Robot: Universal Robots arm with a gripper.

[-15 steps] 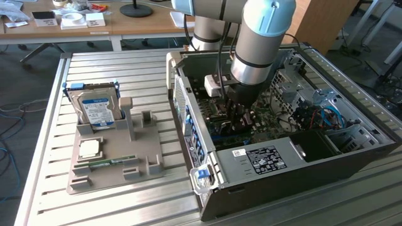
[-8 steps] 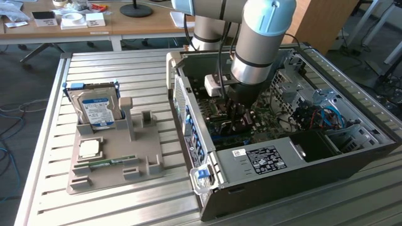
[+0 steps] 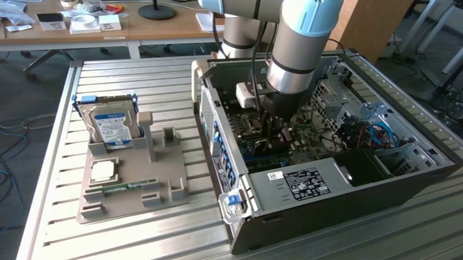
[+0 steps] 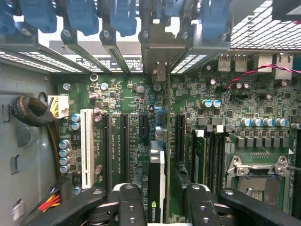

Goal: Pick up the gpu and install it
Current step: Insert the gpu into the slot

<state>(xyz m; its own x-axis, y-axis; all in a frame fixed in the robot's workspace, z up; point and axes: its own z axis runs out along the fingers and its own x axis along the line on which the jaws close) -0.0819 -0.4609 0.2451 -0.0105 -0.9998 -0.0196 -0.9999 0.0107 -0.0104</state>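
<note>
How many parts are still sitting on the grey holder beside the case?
3. The hard drive stands upright at the far end; a square CPU lies mid-holder; a RAM stick lies near the front. None looks hidden.

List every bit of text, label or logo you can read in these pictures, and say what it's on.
None can be quoted with confidence.
Hard drive blue-white label: print too small to read.
Black power supply label in the computer case: too small.
Motherboard slot lettering: too blurred.
Gpu edge, held between the gripper fingers: a small green logo, unreadable.
White sticker behind the slot brackets: illegible.

Wooden desk [image 3: 108, 32] behind; grey floor [image 3: 29, 92].
</note>
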